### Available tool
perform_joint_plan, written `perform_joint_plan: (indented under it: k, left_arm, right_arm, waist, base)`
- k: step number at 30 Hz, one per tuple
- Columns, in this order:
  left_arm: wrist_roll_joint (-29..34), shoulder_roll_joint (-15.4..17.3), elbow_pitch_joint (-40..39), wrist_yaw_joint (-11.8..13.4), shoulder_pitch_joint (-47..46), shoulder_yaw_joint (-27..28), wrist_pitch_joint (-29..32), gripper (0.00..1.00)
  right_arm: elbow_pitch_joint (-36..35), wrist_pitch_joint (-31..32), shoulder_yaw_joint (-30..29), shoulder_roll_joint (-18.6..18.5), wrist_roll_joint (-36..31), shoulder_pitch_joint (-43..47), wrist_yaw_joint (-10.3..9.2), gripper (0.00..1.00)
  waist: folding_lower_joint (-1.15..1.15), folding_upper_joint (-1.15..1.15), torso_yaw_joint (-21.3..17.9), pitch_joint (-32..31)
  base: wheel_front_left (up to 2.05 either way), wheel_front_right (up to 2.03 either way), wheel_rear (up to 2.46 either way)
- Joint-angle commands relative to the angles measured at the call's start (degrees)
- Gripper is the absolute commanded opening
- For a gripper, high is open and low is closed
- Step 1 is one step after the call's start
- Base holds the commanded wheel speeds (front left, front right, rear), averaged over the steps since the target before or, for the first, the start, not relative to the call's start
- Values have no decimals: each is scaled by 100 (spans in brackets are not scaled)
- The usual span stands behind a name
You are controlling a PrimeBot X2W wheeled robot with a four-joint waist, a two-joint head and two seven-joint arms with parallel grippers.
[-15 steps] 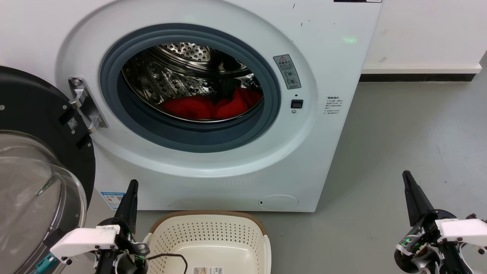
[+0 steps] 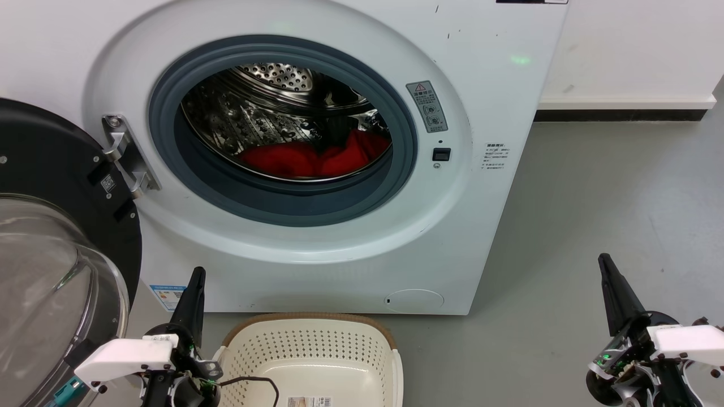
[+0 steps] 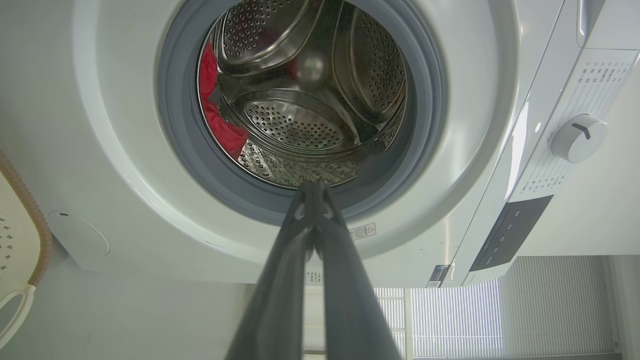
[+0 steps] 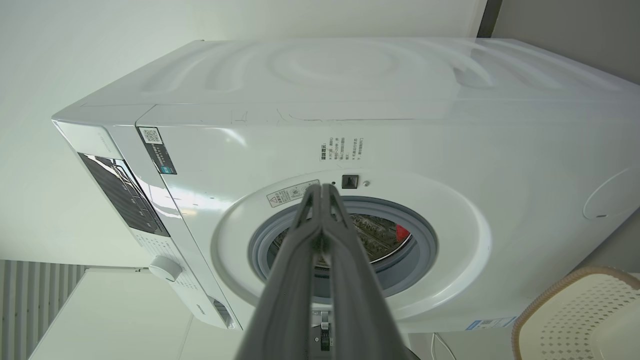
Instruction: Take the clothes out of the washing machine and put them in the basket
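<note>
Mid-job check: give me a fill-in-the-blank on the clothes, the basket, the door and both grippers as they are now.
The clothes in the washer's drum are coloured ____.
The basket holds ____ clothes.
The door stands ____.
The jaws of the left gripper and right gripper are ____.
Missing words: red; no; open; shut.

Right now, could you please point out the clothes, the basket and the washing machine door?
clothes [image 2: 283, 160]: head view, red heap's middle.
basket [image 2: 308, 316]: head view, brown far rim.
washing machine door [image 2: 45, 147]: head view, black frame.

On grey floor [image 2: 594, 215]: washing machine [image 2: 498, 85], basket [image 2: 311, 345].
</note>
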Motion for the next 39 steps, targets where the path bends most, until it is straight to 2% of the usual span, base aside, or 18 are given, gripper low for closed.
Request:
perform_joint_plan:
  k: [1, 31, 32, 39]
  left_arm:
    - [6, -12, 2, -9, -38, 11, 7, 0]
    - [6, -12, 2, -9, -38, 11, 7, 0]
    - [2, -1, 7, 0, 5, -2, -5, 100]
    - [40, -19, 109, 0, 198, -64, -114, 100]
  right_arm:
    - [7, 4, 3, 20, -26, -71, 0, 0]
    - [7, 3, 3, 20, -26, -72, 0, 0]
    - [4, -6, 0, 1, -2, 6, 0, 100]
    - [115, -113, 21, 5, -35, 193, 0, 100]
  waist:
    - [0, 0, 0, 0]
    - [0, 0, 0, 0]
    - [0, 0, 0, 0]
    - [0, 0, -2, 5]
  base:
    - [0, 0, 0]
    - [0, 0, 0]
    - [0, 0, 0]
    - [0, 0, 0]
